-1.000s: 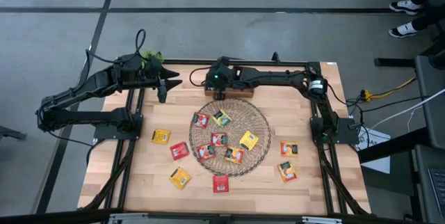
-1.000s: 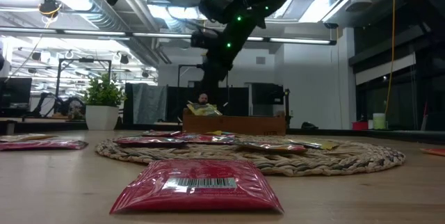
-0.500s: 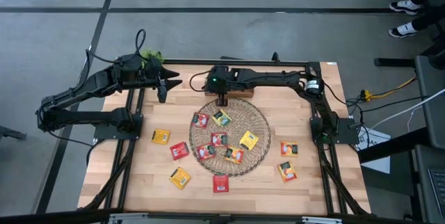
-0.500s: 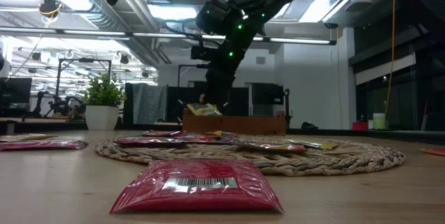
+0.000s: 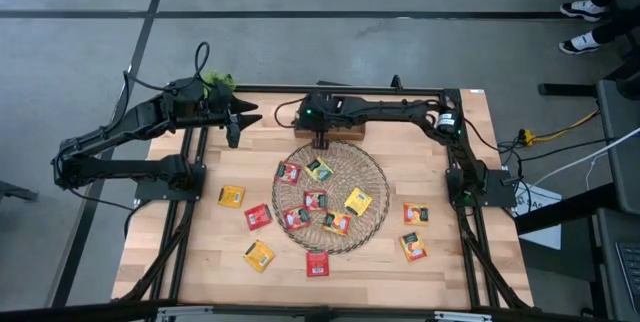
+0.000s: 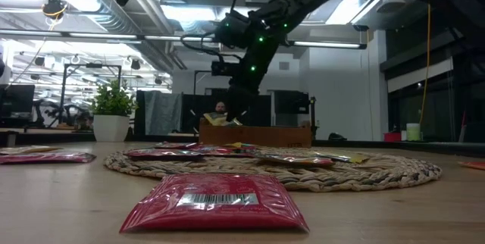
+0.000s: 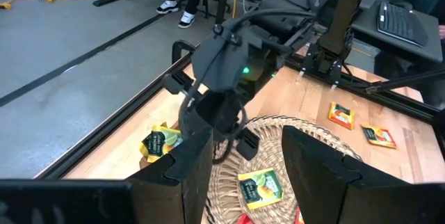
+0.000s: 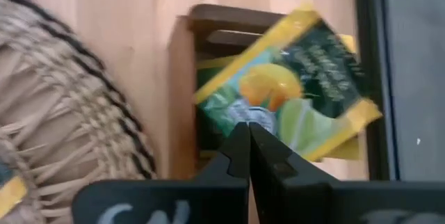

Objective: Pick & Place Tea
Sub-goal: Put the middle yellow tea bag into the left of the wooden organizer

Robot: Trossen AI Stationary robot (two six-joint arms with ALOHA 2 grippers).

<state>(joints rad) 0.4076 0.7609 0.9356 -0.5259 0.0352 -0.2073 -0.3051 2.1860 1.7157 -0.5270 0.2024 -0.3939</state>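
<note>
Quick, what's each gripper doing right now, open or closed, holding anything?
Left gripper: jaws open, holding nothing, waiting at the table's back left.
Right gripper: jaws shut, empty, beside a yellow tea sachet over the wooden box.

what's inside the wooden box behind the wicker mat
The wooden box holds a yellow sachet with a green fruit label, lying tilted across its opening. The shut right gripper hovers above it. More yellow edges show underneath; how many lie below is hidden.

A round wicker mat (image 5: 335,194) lies in the middle of the wooden table (image 5: 440,262). A small wooden box (image 6: 254,135) sits just beyond its far edge. A potted plant (image 6: 111,111) stands at the far left corner.
</note>
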